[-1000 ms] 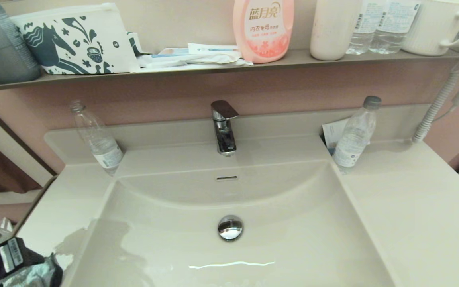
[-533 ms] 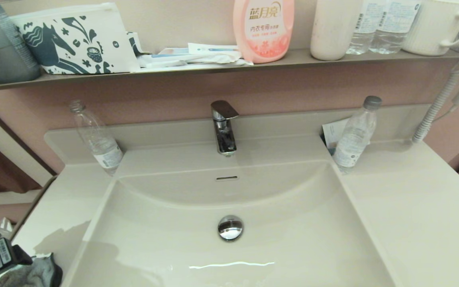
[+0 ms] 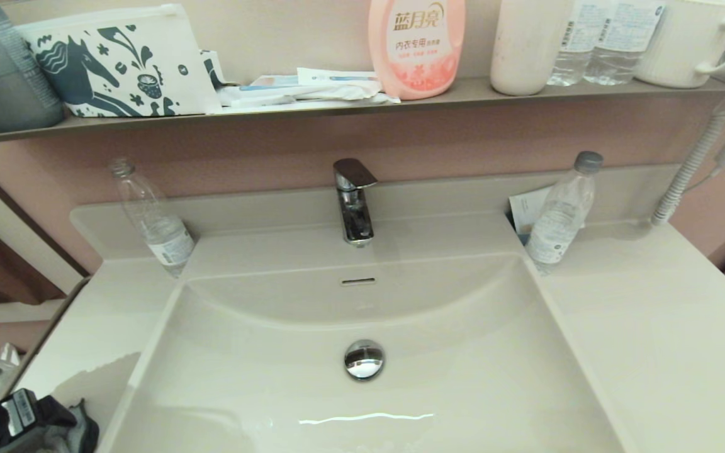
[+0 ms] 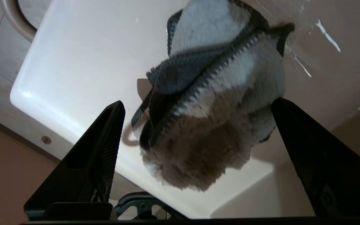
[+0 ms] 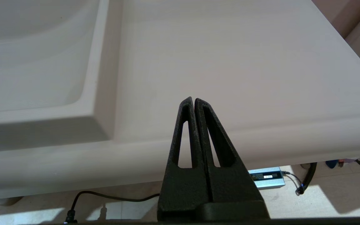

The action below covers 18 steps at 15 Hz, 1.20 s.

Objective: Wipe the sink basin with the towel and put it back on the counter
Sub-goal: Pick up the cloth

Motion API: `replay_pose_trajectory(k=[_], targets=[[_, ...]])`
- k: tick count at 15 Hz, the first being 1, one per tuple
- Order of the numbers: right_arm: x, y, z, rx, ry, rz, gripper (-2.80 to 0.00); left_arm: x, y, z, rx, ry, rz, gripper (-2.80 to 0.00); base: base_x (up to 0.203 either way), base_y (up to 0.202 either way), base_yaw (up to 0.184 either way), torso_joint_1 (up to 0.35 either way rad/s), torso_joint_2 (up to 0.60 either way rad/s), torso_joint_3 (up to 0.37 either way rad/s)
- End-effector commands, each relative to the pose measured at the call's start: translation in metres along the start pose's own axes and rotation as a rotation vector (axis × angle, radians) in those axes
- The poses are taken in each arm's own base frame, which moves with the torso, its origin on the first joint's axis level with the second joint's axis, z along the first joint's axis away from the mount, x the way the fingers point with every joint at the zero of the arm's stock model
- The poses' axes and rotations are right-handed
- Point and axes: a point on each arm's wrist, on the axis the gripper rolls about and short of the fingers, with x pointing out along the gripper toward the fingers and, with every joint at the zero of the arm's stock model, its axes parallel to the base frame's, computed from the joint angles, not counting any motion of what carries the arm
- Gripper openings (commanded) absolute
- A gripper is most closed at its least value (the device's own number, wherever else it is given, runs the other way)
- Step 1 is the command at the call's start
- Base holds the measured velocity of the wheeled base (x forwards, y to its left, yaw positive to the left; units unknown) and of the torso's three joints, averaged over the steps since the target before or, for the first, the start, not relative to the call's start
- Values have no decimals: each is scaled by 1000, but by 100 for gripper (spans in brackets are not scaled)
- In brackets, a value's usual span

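Note:
The towel (image 4: 217, 93) lies crumpled on the counter (image 4: 73, 62) near its front left corner, light grey-blue fluff with dark charcoal folds. My left gripper (image 4: 198, 103) is open, one finger on each side of the cloth. In the head view only a bit of the towel (image 3: 63, 434) shows beside the left gripper (image 3: 16, 412) at the bottom left. The sink basin (image 3: 463, 352) holds its chrome drain plug (image 3: 364, 359) and overflow slot (image 3: 358, 281). My right gripper (image 5: 193, 100) is shut on nothing, parked low before the counter's front edge (image 5: 230, 137); the head view does not show it.
A chrome faucet (image 3: 354, 201) stands behind the basin. Clear water bottles (image 3: 151, 217) (image 3: 557, 214) flank it on the counter. The wall shelf (image 3: 337, 104) carries a horse-print pouch (image 3: 117, 63), a pink bottle (image 3: 416, 44) and a mug (image 3: 690, 41). A coiled cord (image 3: 683, 182) hangs at right.
The left arm drew back toward the bottom left corner and sits lower than a second ago. The towel stays at the counter's front left corner. Nothing else moved.

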Motion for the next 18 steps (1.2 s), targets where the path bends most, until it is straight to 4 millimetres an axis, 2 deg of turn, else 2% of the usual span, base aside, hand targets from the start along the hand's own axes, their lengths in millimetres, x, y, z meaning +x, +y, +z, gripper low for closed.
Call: replay_pose_trajectory(k=[1, 5, 10, 12, 15, 16, 18], targets=[[0, 0, 0, 0, 2, 1, -280, 11, 5, 0, -17, 30, 19, -280, 0, 0, 0, 0, 0, 0], [0, 0, 0, 0, 2, 1, -280, 7, 8, -3, -8, 21, 25, -280, 0, 0, 0, 0, 0, 0], [0, 0, 0, 0, 2, 0, -280, -12, 10, -10, 10, -69, 21, -280, 0, 0, 0, 0, 0, 0], [0, 0, 0, 0, 2, 1, -280, -33, 12, -15, 42, -168, 13, -280, 0, 0, 0, 0, 0, 0], [0, 0, 0, 0, 2, 1, -280, -90, 12, -21, 76, -327, -16, -280, 0, 0, 0, 0, 0, 0], [0, 0, 0, 0, 2, 0, -280, -111, 10, -25, 101, -371, -55, -280, 0, 0, 0, 0, 0, 0], [0, 0, 0, 0, 2, 1, -280, -135, -3, -34, 215, -386, -165, -280, 0, 0, 0, 0, 0, 0]])
